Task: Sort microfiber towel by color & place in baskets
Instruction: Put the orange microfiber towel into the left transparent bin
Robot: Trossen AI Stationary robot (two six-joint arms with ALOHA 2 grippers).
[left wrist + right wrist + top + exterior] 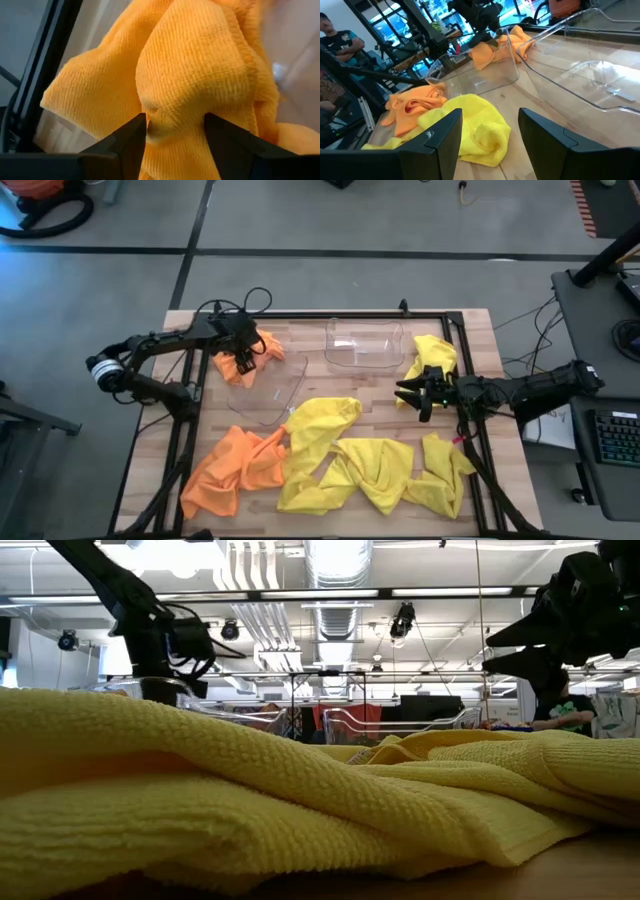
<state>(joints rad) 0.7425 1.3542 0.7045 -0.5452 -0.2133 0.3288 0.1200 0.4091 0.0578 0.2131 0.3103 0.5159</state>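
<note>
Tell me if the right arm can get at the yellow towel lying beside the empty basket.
Probably yes: the right claw is open, the yellow towel lies right beside it, uncovered, and nothing stands between them.
</note>
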